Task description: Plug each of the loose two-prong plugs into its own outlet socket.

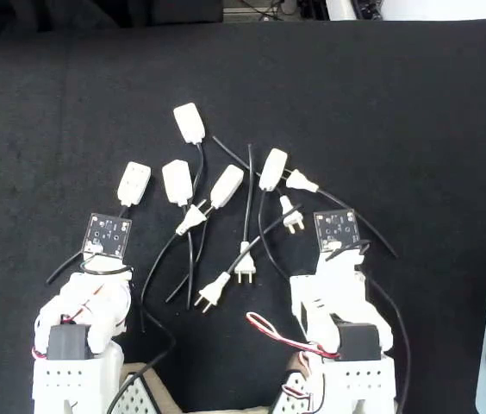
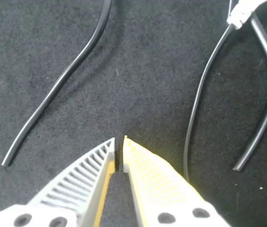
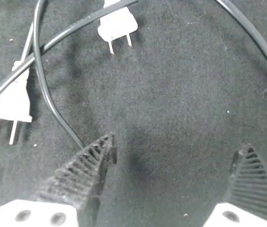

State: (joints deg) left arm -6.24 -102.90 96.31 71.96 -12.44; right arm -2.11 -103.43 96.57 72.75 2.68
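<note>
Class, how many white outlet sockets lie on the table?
5 outlet sockets: farthest one; nearer row: leftmost, second, third, rightmost. None seem hidden.

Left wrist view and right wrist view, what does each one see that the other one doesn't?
Left wrist view: the left gripper, shut, with one white finger and one yellow one, a cable's loose end, and a white bit at the edge, maybe part of a plug. Right wrist view: the right gripper, open, with black fingers, and two white plugs with their prongs showing. Both: black cables lying on the dark table.
</note>
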